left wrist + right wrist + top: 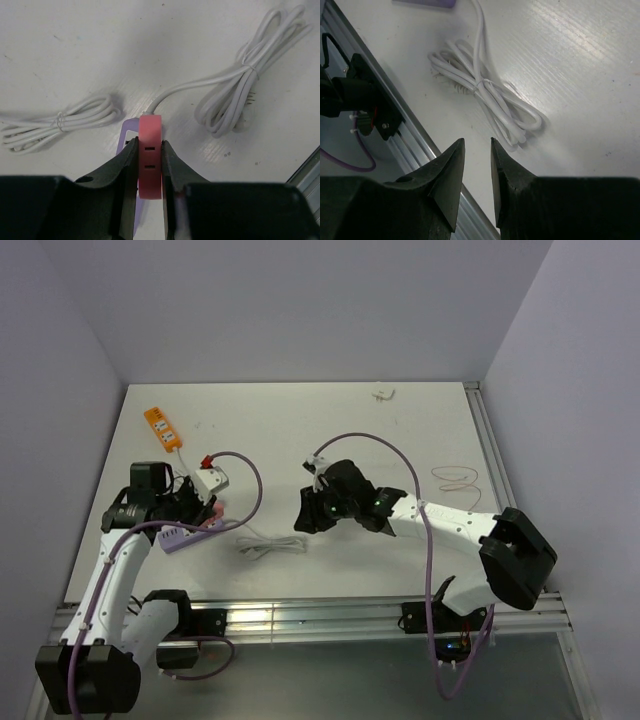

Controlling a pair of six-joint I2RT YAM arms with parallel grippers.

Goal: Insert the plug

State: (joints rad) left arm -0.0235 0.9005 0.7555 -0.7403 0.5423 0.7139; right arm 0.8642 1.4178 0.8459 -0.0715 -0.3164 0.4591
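Note:
The salmon-pink plug (150, 150) is pinched between my left gripper's (149, 145) fingers, standing on edge. It sits just over the end of the lilac power strip (124, 136). The strip's pale cord (180, 89) runs off to a coiled bundle (235, 97). From above, the left gripper (203, 508) holds the plug (212, 513) above the lilac strip (183, 534). My right gripper (303, 517) hovers over the table's middle; in the right wrist view it (477, 143) is slightly open and empty above the cord bundle (487, 97).
An orange power strip (162, 428) lies at the back left. A white block with a red part (210, 478) sits on the left gripper. A second tied cord (60, 120) lies left of the plug. A metal rail (412, 142) runs along the table's near edge.

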